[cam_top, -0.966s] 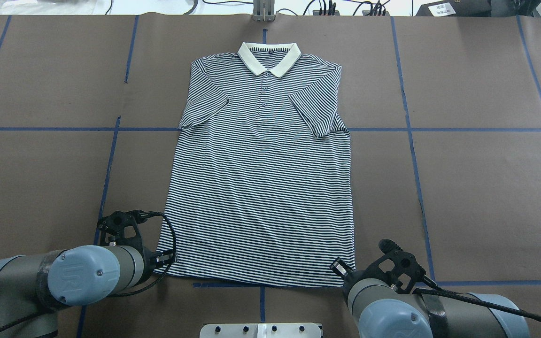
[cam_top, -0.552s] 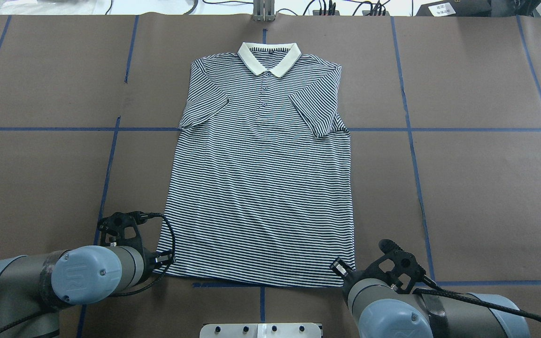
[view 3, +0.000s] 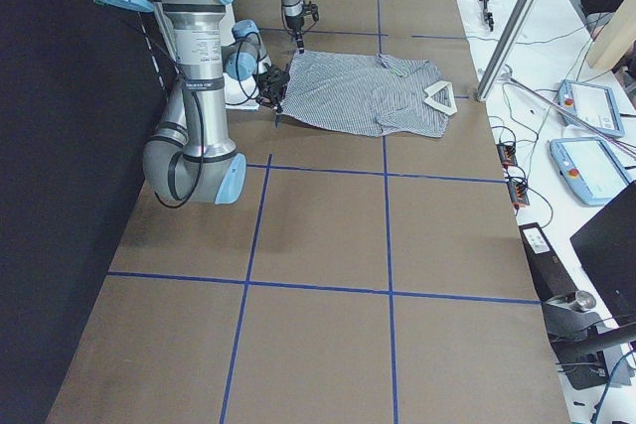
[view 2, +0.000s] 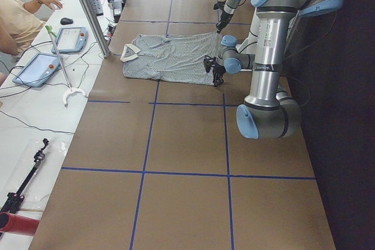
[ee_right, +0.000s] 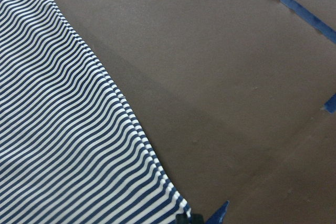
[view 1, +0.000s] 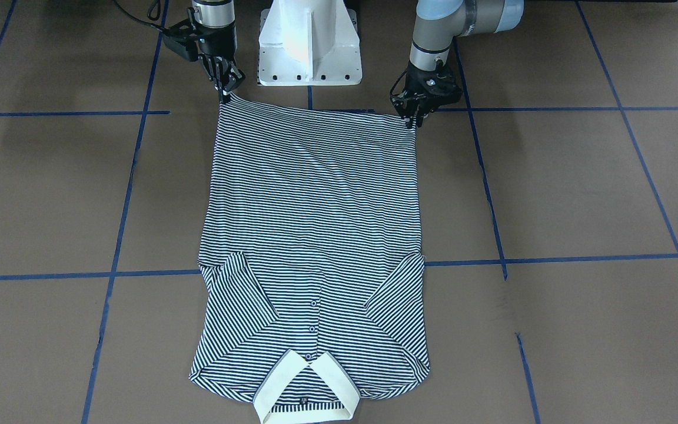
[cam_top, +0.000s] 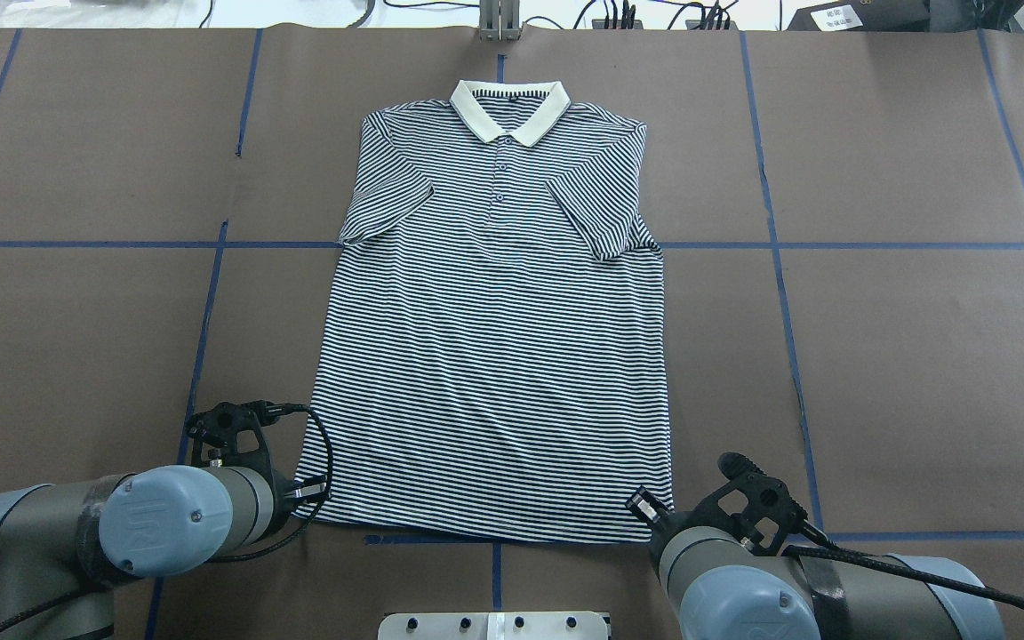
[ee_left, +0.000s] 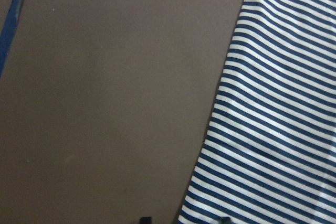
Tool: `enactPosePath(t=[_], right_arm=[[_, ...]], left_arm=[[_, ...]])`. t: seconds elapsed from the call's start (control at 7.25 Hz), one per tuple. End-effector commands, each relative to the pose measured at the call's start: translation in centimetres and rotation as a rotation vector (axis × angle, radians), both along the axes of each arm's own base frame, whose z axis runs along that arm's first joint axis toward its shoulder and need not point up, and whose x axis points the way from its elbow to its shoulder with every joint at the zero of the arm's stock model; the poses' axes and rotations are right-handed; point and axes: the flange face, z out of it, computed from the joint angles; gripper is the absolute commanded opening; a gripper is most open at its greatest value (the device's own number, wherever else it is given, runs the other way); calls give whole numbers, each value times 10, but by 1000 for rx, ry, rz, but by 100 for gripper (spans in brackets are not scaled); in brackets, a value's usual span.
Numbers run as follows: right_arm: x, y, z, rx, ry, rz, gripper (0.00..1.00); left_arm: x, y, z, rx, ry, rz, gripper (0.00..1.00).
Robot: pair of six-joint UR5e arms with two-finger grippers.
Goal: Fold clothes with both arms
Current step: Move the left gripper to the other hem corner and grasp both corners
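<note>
Covering the middle of one brown surface (cam_top: 921, 356), one striped polo shirt (cam_top: 494, 356) is laid flat, collar farthest from the robot. Two arms, the left arm (cam_top: 121, 524) and the right arm (cam_top: 743, 587), are lowered to its near hem corners. The right hand (view 1: 225, 93) is pinched on one corner. The left hand (view 1: 414, 119) is held slightly apart astride the other.

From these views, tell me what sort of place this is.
Probably a robotics lab workcell: a brown table gridded with blue tape, left arm and right arm by a white pedestal, and a side bench with teach pendants.
</note>
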Motion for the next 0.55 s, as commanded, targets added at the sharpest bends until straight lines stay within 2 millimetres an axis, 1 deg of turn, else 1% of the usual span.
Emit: enactPosePath(t=[0.0, 0.14, 0.28, 0.41], right_arm=[[0, 0, 0, 0, 0, -1, 0], [0, -1, -2, 0, -6, 0, 0], [5, -1, -5, 0, -14, 2, 0], [17, -3, -9, 2, -27, 6, 0]], left_arm=[[0, 1, -1, -5, 2, -1, 0], [-6, 2, -14, 1, 28, -1, 0], [-14, 10, -31, 5, 60, 6, 0], [-18, 27, -45, -26, 72, 32, 0]])
